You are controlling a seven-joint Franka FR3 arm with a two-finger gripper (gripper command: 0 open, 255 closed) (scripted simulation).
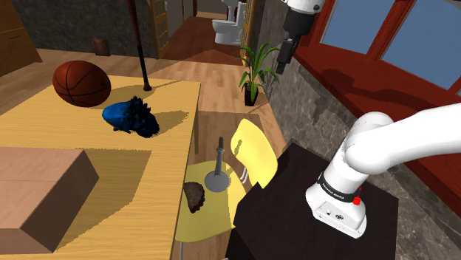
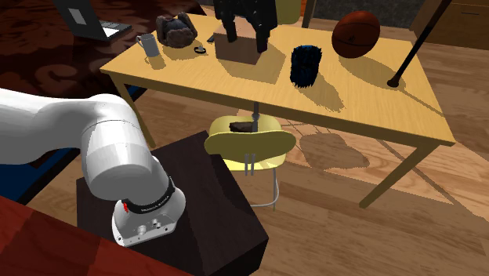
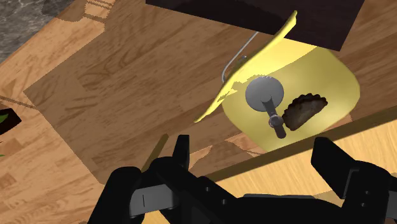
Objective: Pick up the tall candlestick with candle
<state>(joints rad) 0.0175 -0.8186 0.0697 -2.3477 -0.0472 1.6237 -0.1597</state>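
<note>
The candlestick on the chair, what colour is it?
The candlestick is grey; the wrist view shows it best.

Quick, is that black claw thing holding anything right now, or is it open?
Black two-finger gripper: open, holding nothing, well above the grey candlestick standing on the yellow chair.

Basketball (image 1: 81,83), yellow chair (image 1: 256,151), cardboard box (image 1: 41,188), potted plant (image 1: 255,70)

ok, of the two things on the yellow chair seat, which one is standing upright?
The grey candlestick: it has a round base with a thin stem rising straight up. The dark brown lump beside it sits low and squat.
</note>
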